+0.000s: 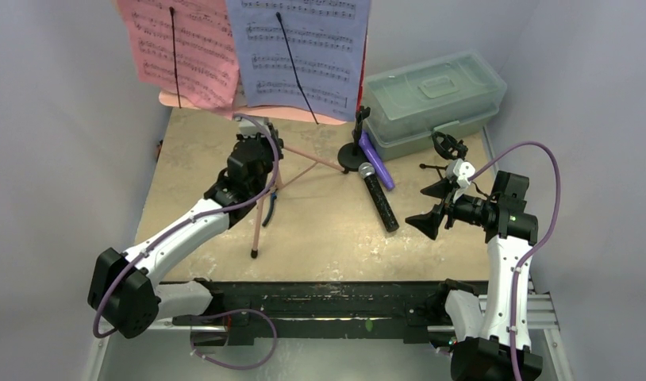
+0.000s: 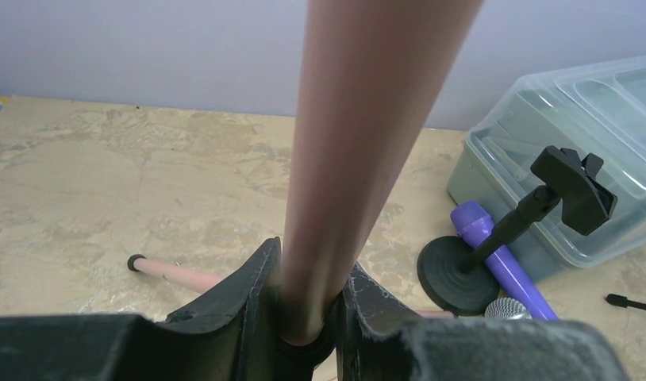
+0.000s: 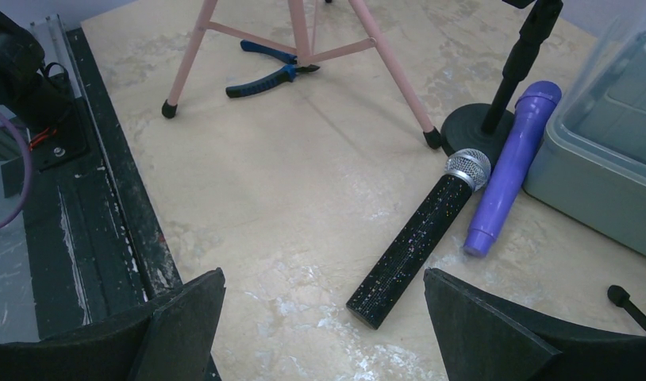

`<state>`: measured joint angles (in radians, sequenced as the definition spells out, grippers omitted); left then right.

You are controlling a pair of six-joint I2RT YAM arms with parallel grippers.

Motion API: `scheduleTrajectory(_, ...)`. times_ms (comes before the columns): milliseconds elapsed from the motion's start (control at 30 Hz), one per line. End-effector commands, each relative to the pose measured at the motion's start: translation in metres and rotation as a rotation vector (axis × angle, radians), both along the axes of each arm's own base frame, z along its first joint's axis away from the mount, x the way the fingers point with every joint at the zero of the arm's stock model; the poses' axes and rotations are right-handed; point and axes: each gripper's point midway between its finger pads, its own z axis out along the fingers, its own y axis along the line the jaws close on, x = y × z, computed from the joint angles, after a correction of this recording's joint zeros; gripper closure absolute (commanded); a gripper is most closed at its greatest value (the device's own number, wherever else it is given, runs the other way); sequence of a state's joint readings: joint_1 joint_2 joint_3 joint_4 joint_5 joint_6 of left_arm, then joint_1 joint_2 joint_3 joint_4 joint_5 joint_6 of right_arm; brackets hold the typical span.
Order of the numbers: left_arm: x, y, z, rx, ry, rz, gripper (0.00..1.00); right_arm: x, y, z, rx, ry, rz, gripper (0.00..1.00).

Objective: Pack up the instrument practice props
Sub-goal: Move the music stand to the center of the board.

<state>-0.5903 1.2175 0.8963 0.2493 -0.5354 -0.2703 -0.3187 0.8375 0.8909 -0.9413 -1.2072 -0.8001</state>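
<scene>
The pink music rack (image 2: 359, 143) was in hand: our left gripper (image 2: 308, 294) clamped its pole. Our right gripper (image 3: 321, 279) gaped empty, well apart from the rack; folding likely needed both.

Matt, scuffed, mottled table (image 3: 288, 206). Translucent, glossy plastic box (image 1: 431, 91). Glitter-speckled black mic (image 3: 419, 238), silver mesh head. Smooth plastic purple mic (image 3: 510, 167). Smooth satin pink pole (image 2: 359, 135). Matt paper sheets (image 1: 300, 55).
</scene>
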Motion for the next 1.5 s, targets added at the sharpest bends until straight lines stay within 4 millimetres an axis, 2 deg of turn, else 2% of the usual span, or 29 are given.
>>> scheduleTrajectory(0, 0.003, -0.043, 0.015, -0.242, -0.005, -0.108, 1.00, 0.000, 0.003, 0.004, 0.015, -0.013, 0.015, 0.01)
scheduleTrajectory(333, 0.003, -0.088, 0.017, -0.272, -0.002, -0.179, 1.00, 0.001, 0.003, 0.004, 0.016, -0.012, 0.015, 0.01)
scheduleTrajectory(567, 0.001, -0.096, 0.010, -0.271, 0.009, -0.196, 1.00, 0.000, 0.003, 0.004, 0.014, -0.014, 0.016, 0.01)
scheduleTrajectory(700, -0.002, -0.099, 0.005, -0.258, 0.024, -0.223, 0.83, 0.000, 0.003, 0.004, 0.013, -0.014, 0.015, 0.01)
scheduleTrajectory(867, -0.012, -0.099, -0.001, -0.202, 0.037, -0.273, 0.54, 0.001, 0.003, 0.004, 0.014, -0.012, 0.015, 0.01)
scheduleTrajectory(1000, -0.024, -0.090, -0.005, -0.137, 0.037, -0.295, 0.28, 0.001, 0.003, 0.004, 0.015, -0.016, 0.017, 0.01)
scheduleTrajectory(1100, -0.035, -0.083, -0.007, -0.091, 0.035, -0.321, 0.16, 0.001, 0.003, 0.005, 0.014, -0.019, 0.017, 0.01)
scheduleTrajectory(1233, -0.050, -0.076, -0.017, -0.036, 0.072, -0.353, 0.11, 0.002, 0.002, 0.004, 0.013, -0.018, 0.017, 0.01)
scheduleTrajectory(1467, -0.085, -0.074, -0.059, 0.035, 0.199, -0.478, 0.11, -0.001, 0.003, 0.004, 0.004, -0.026, 0.030, 0.01)
